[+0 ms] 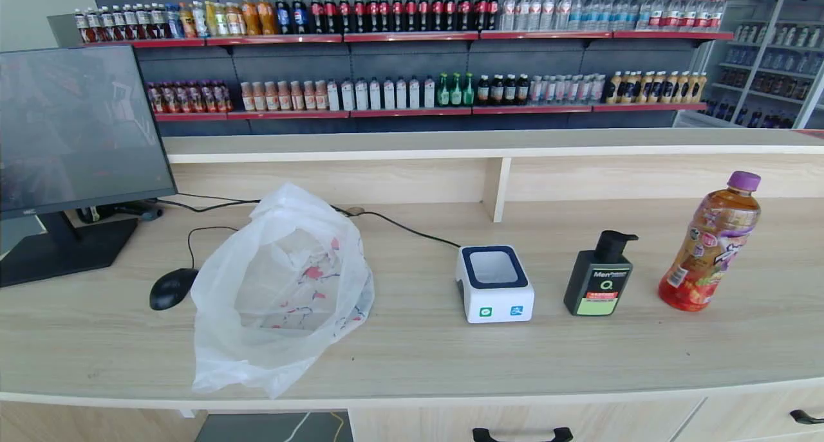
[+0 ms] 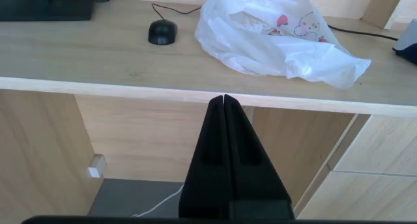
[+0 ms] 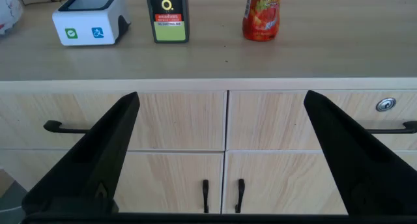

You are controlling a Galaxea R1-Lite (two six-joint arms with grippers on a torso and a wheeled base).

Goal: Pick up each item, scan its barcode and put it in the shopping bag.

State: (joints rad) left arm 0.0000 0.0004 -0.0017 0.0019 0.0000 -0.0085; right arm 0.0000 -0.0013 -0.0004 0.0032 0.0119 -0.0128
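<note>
the pump bottle [image 1: 600,276] and the drink bottle [image 1: 708,246] stand upright on the tabletop [image 1: 418,352], right of the scanner [image 1: 494,282]; the shopping bag [image 1: 283,287] lies slumped on its left. our right gripper [image 3: 221,97] is released, our left gripper [image 2: 224,100] clenched on nothing, both below the tabletop edge. we should raise the right one, take the pump bottle by its body and leave the label uncovered for scanning.
</note>
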